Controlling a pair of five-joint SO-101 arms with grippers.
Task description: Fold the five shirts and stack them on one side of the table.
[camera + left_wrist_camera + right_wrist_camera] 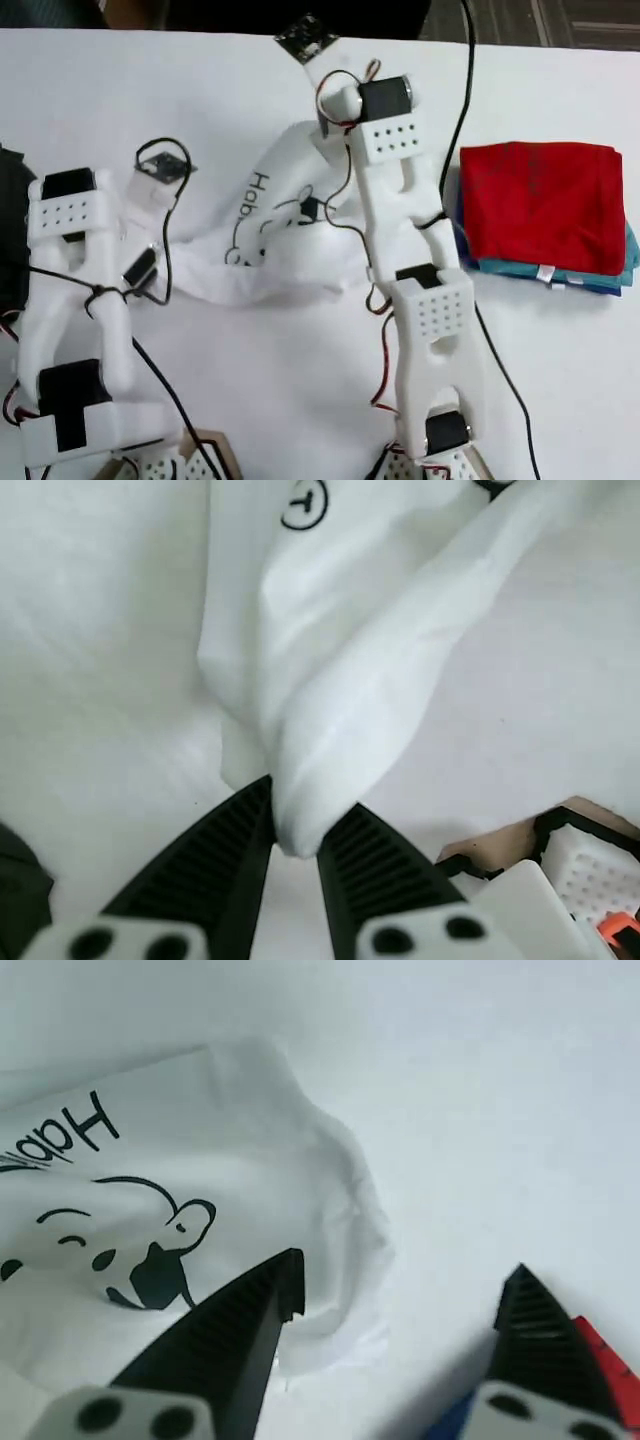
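At the bottom edge of the high view stand both arm bases, the left arm at lower left, the right arm at lower centre. The left gripper is pinched on a bunched fold of the white shirt, the cloth rising out from between its black fingers. The shirt lies crumpled and unfolded mid-table, a strip trailing to the left and its printed front facing up. The right arm stretches up the middle of the frame across the shirt's right part and hides it; thin wires also cross the cloth. The right gripper is spread wide over the shirt's rumpled edge, gripping nothing. At the right lies the stack of folded shirts, a red shirt on top, blue and teal edges showing beneath. A black cable runs between arm and stack. A dark object sits at the left edge.
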